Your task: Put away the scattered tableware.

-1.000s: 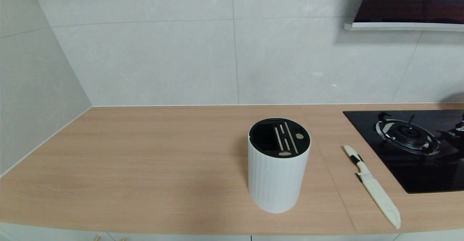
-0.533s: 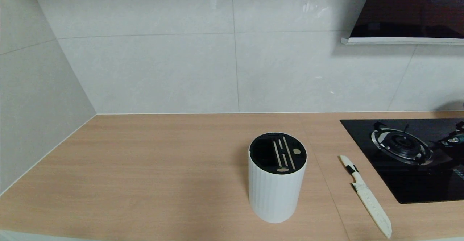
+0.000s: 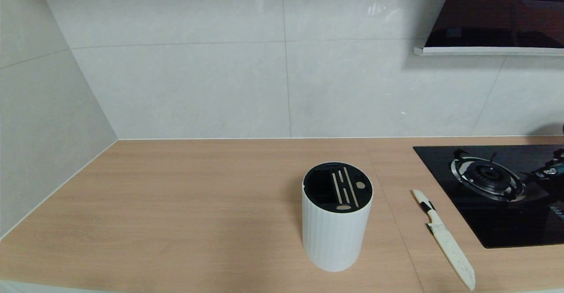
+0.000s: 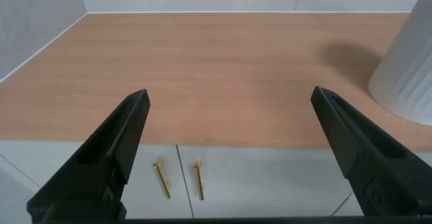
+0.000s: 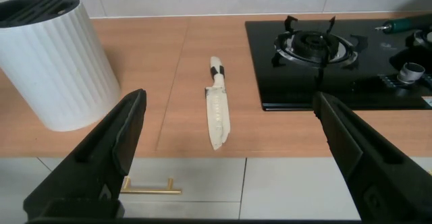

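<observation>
Likely light, stiff and slick: take the flat-lying knife [image 3: 444,236] at lower right by its banded handle [image 3: 424,201] with the wide-spread right gripper [image 5: 229,97], left gripper [image 4: 229,97] equally spread.

I read the surface [image 3: 198,205] as matt wood grain. The knife holder [image 3: 335,235] looks like white ribbed plastic, matt, with a black top. The knife [image 3: 444,239] has a cream speckled blade and a smooth handle. The hob [image 3: 506,227] is glossy black glass with a metal burner ring [image 3: 487,176]. The wall tiles [image 3: 176,86] are smooth and faintly glossy.
</observation>
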You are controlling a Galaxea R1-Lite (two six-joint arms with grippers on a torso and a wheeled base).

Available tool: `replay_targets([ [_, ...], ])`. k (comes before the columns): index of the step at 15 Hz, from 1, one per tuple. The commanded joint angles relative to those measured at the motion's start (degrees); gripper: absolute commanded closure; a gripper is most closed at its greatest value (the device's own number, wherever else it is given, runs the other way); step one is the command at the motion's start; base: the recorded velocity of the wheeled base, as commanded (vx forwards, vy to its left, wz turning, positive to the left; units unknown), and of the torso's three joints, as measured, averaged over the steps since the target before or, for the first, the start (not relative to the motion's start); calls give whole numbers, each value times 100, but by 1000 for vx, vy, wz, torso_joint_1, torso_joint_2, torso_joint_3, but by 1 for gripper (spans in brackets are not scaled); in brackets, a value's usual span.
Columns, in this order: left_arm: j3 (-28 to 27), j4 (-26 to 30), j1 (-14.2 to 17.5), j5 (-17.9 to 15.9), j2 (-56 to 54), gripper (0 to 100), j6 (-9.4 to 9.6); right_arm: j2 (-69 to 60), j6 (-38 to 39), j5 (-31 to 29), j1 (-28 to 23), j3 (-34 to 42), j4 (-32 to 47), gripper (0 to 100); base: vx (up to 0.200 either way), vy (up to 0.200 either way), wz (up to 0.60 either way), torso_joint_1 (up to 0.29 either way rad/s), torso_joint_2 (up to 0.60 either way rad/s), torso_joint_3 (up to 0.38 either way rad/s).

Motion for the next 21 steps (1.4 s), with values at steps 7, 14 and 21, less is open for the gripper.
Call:
replay_targets([
  [7,0,-7,2,2,2,0,4,826,344,374,273,-1027,-396,0,0,0,0,0,0,0],
  [14,0,2,2,2,2,0,4,5291,300,506,343,-2398,-1011,0,0,0,0,0,0,0],
  [21,0,2,2,2,2,0,4,8279,256,453,370,-2961,-2216,0,0,0,0,0,0,0],
])
